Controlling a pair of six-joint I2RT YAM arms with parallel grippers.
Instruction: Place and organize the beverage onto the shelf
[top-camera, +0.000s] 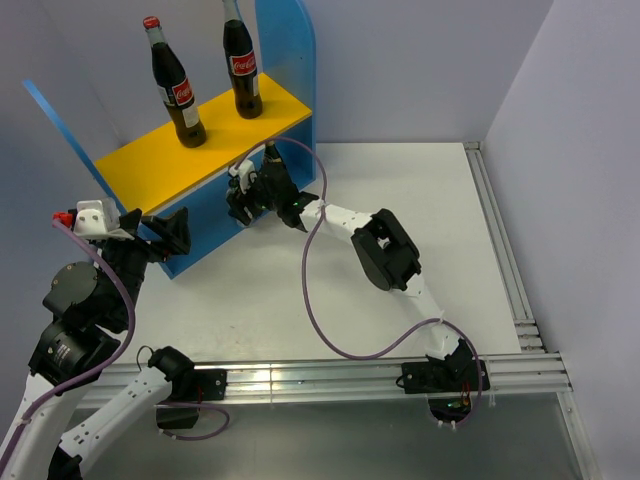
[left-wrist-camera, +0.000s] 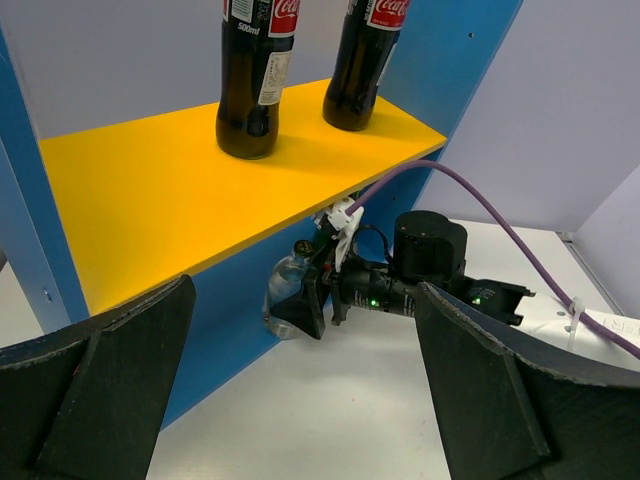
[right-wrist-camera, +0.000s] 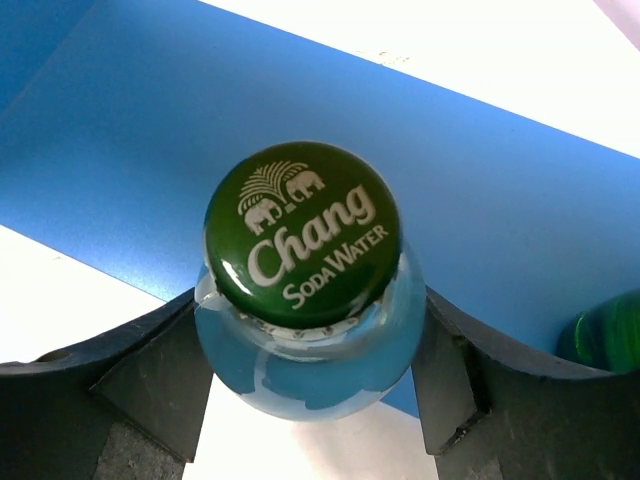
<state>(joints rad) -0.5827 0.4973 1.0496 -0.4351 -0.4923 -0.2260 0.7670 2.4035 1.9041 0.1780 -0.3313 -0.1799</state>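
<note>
step: setting the soda bottle (right-wrist-camera: 300, 240) into the lower bay of the shelf (top-camera: 150, 165), by my reading; the top row looks finished
soda bottle: upright, green cap up, under the board (left-wrist-camera: 150, 190), over the front edge of the blue bottom panel; whether its base rests on anything cannot be told
right gripper (right-wrist-camera: 307, 300): pads against the bottle's shoulder on both sides, clasping it below the cap
left gripper (top-camera: 168, 238): jaws wide, nothing between them, near the shelf's front left corner, facing the bay
colas (top-camera: 175, 85) (top-camera: 240, 65): two, upright on the board toward its right end, apart from each other
green bottle (right-wrist-camera: 605, 340): only a sliver shows at the right edge of the wrist view, near the soda bottle; the gap between them is unclear
next move: likely settle the bottle, part the jaws just enough to free the glass, then draw back level, out from under the board
edges: board's front lip close above the right wrist; bottom panel's front edge below the bottle; side panel closing the bay's right
open room: bare board left of the colas; bare table (top-camera: 420, 190) in front of the shelf for backing out
risk: a lift on withdrawal could strike the board; a sideways swing could tip the green bottle; cable (top-camera: 310, 290) loops slack over the table beside the arm
</note>
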